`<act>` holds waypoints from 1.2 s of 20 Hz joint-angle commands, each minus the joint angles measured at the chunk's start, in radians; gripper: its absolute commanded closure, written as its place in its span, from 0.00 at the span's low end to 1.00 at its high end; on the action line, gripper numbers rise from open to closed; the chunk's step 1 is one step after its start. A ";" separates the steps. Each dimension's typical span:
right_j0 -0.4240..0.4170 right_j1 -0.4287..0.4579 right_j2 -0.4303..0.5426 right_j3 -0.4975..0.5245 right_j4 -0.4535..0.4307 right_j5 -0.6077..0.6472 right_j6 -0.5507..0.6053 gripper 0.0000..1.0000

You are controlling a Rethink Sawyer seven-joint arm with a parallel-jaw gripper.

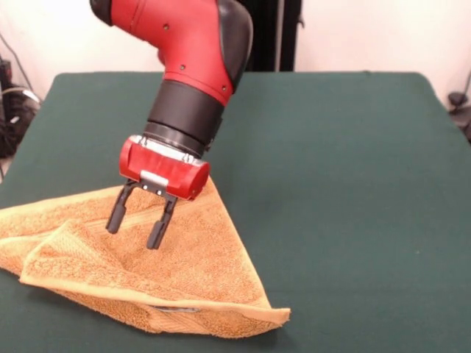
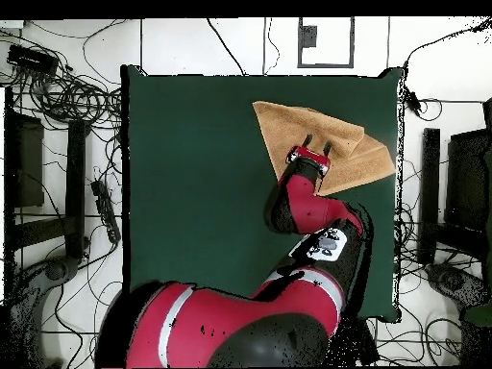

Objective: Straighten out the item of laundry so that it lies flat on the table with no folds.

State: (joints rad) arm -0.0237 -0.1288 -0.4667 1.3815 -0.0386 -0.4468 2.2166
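Note:
The orange-tan terry towel (image 1: pixel 169 265) lies folded into a rough triangle at the near left of the green table (image 1: pixel 331 162), one corner doubled over on the left. In the overhead view the towel (image 2: pixel 336 139) sits near the table's (image 2: pixel 192 173) far right corner. My gripper (image 1: pixel 140 225) hangs just above the towel's middle with its two black fingers (image 1: pixel 116 213) spread apart and empty, tips close to the cloth. It also shows in the overhead view (image 2: pixel 317 146) over the towel.
The towel's left part reaches the table's left edge in the front view. Cables and equipment (image 2: pixel 58 86) lie on the floor round the table. The red arm (image 2: pixel 307 207) crosses the table's left side in the front view.

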 commanded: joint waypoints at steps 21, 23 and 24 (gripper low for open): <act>0.023 0.174 0.116 0.019 0.079 -0.142 0.112 0.00; 0.017 0.176 0.118 0.014 0.073 -0.149 0.110 0.00; 0.015 0.175 0.119 0.013 0.071 -0.150 0.109 0.00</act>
State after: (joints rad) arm -0.0231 -0.0558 -0.4535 1.4027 -0.0139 -0.5545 2.2166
